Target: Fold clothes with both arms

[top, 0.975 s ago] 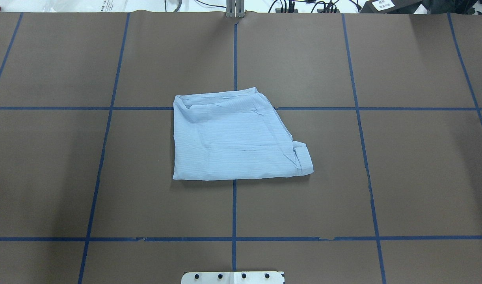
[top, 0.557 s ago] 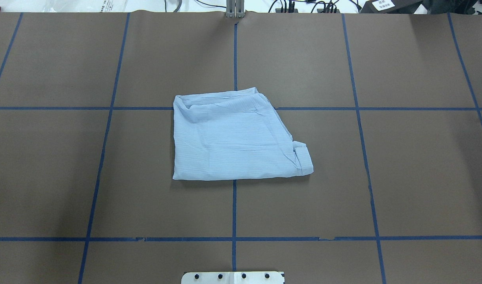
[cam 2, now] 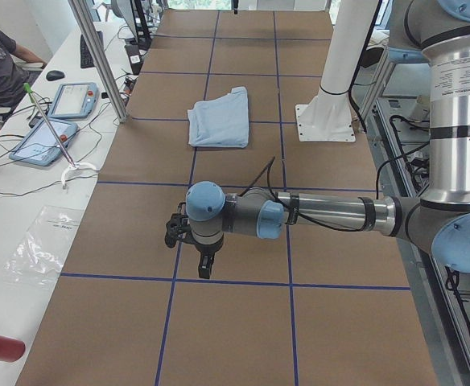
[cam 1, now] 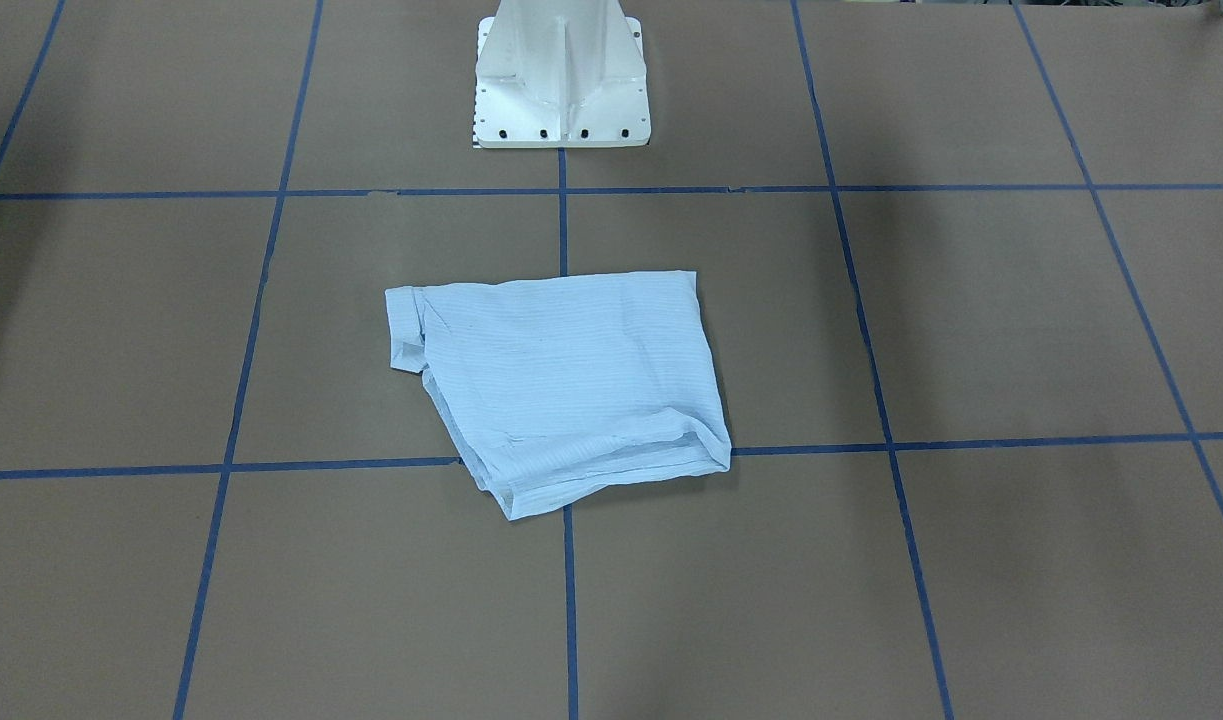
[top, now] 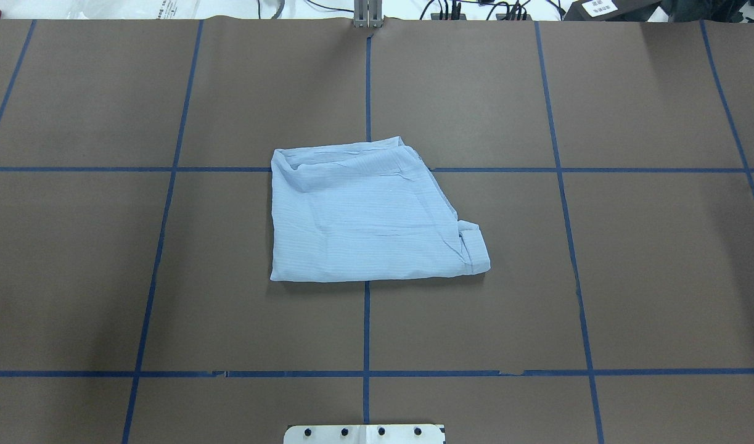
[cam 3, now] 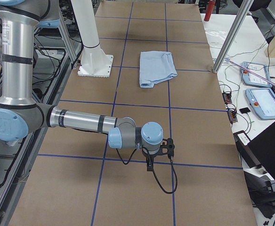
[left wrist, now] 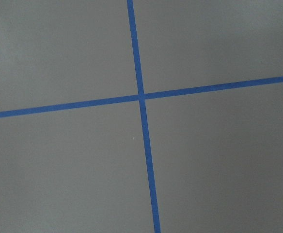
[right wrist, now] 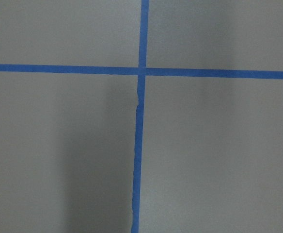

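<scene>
I see a brown tabletop (top: 660, 271) with blue tape lines (top: 365, 327). On it the folded light blue shirt (top: 364, 216) lies flat near the middle, over a crossing.

My left wrist camera shows me only the brown table covering (left wrist: 59, 170), flat and matte. Two blue tape lines meet at a crossing (left wrist: 141, 96) just above the middle. One runs top to bottom with a slight lean; the other climbs gently toward the right.

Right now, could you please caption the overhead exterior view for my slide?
Folded light blue shirt lying near the centre of the brown table, across blue tape grid lines.
</scene>
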Robot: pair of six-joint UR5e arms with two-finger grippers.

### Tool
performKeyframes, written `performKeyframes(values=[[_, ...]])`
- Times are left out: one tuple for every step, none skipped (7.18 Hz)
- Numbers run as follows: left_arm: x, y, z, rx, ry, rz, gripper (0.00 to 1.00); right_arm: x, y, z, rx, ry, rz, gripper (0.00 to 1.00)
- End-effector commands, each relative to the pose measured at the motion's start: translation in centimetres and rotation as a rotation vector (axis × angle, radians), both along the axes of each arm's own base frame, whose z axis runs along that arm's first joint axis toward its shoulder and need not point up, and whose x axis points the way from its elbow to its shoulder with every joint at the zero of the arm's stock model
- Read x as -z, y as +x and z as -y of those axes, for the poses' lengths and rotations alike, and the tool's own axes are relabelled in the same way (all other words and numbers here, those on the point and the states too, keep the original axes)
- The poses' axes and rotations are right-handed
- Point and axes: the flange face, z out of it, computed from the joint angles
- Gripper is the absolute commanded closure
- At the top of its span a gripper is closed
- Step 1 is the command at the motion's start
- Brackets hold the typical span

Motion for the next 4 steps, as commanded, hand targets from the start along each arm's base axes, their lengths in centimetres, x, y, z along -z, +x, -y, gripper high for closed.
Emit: performKeyframes(values=[[-0.8,0.0,-0.3,-0.01,-0.004,0.005,0.0,-0.1,0.2,-0.1,-0.005,-0.002,0.0,0.0],[-0.8,0.0,-0.3,-0.01,-0.004,0.005,0.0,0.0,0.9,-0.4,-0.021,0.0,-0.006,0.0],[-0.6,-0.1,-0.2,-0.009,-0.001,0.005,0.0,0.5,2.6,-0.4,-0.058,-0.027,-0.011,0.0],[-0.5,-0.1,-0.2,-0.009,-0.001,0.005,0.0,2.4,2.8,-1.0,-0.065,-0.054,-0.012,0.0]])
